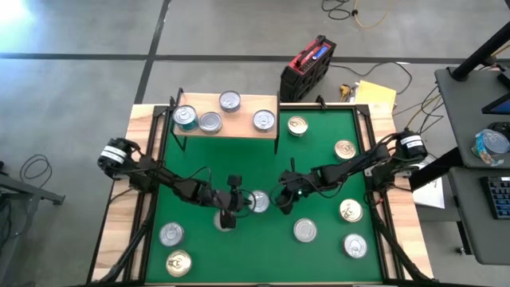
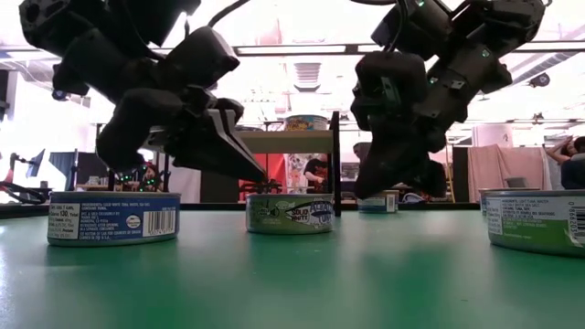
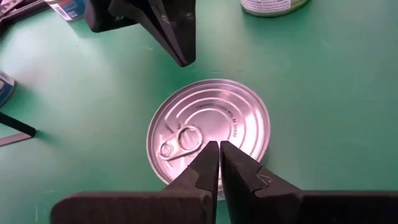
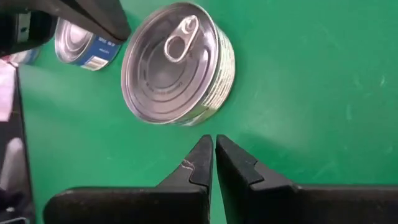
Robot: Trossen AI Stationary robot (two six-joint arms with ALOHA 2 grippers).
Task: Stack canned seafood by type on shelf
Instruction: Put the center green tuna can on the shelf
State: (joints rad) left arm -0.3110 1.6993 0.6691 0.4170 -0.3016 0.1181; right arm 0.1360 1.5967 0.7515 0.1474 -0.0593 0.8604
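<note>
- The pale wooden tabletop carries a green mat that covers most of its width, with grey floor all round it.
- Two dark arms reach inward from the table's side edges and meet near the mat's middle: the left arm runs from its base at the left edge, the right arm from its base at the right edge, both bent low over the mat.
- The shelf, a light-wood board on thin black legs, stands at the mat's far left corner; four tins sit on its top, among them a teal-sided one at its left end.
- A red and black case lies on the floor just beyond the table's far edge, near yellow papers.
- The left gripper hangs tip-down over the centre of the mat, its fingers pressed together and holding nothing; in its wrist view the tips hover at the rim of a silver-topped tin.
- The right gripper points down just across that same tin, also closed and empty; its tips stand above bare mat beside the tin.
- That centre tin lies flat between the two grippers, pull-tab up.
- Loose tins dot the rest of the mat: gold-topped ones near the far right and at the near left, silver-topped ones along the near side.
</note>
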